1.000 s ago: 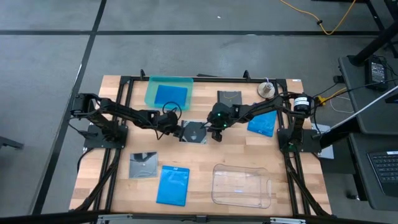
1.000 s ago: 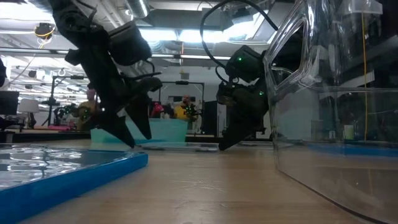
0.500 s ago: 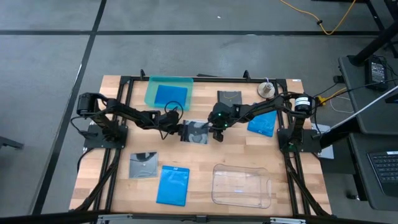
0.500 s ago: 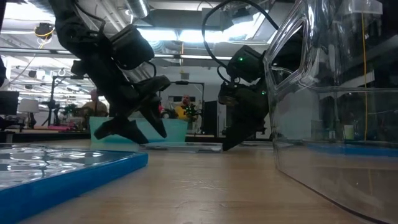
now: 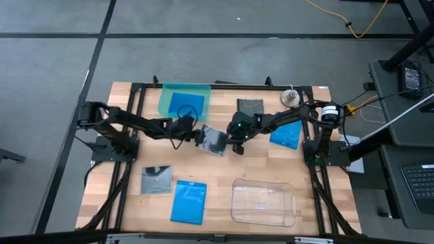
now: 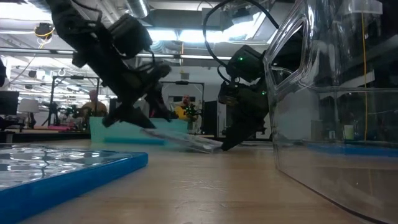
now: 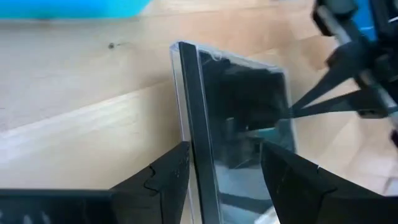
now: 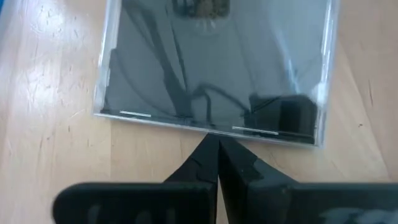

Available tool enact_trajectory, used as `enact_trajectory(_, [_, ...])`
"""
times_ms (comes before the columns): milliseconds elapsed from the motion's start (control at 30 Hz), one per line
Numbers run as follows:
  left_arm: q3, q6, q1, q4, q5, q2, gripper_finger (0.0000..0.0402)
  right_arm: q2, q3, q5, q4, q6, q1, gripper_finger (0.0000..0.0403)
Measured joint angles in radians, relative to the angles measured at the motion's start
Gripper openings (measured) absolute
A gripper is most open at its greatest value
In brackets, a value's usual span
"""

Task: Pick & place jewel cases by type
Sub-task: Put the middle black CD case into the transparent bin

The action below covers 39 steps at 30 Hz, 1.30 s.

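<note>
Counter centre: a dark, square, clear-fronted disc case (image 5: 213, 141) is tilted up at its spine edge by the left gripper (image 5: 199, 137), whose jaws are still part open around that edge. It is thin, flat and glossy, with a black spine under clear plastic. From the low view it is tilted: the spine side is raised and the far edge slopes down to the wooden counter (image 5: 224, 169), where it meets the tip of the right gripper (image 5: 237, 146). That gripper's jaws are shut to a point, touching the middle of the case's near edge. A second dark square case (image 5: 156, 179) lies flat on the counter, well in front of the left jaws toward the front edge, beside a bright blue rectangular case (image 5: 189, 201). Another blue case (image 5: 286, 134) lies flat just under the right arm. A third blue one (image 5: 186, 103) rests in a teal tray (image 5: 167, 95) beyond the left jaws.
</note>
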Motion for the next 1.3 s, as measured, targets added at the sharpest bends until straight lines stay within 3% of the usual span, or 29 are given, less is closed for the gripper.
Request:
enact_trajectory(167, [0.017,0.023,0.000,0.078,-0.042,-0.075,0.0182,0.000,0.000,0.001,0.001,-0.011,0.000,0.0010])
enact_trajectory(267, [0.036,0.039,-0.007,0.094,0.054,-0.095,0.0181,0.003,0.000,0.008,0.014,-0.012,0.001,0.0010])
enact_trajectory(500, [0.106,0.090,0.000,-0.009,0.120,-0.005,0.0181,0.006,0.002,0.014,0.021,-0.014,0.002,0.0010])
enact_trajectory(800, [0.145,0.054,-0.002,0.006,0.176,0.102,0.0180,0.006,0.002,0.010,0.018,-0.005,0.002,0.0010])
enact_trajectory(1033, [0.148,0.045,0.017,0.010,0.172,0.084,0.0145,0.006,0.002,0.008,0.017,-0.008,0.001,0.0010])
enact_trajectory(1300, [0.147,-0.005,0.021,-0.012,0.233,0.083,0.0077,0.006,0.002,-0.007,0.016,-0.011,0.000,0.0010])
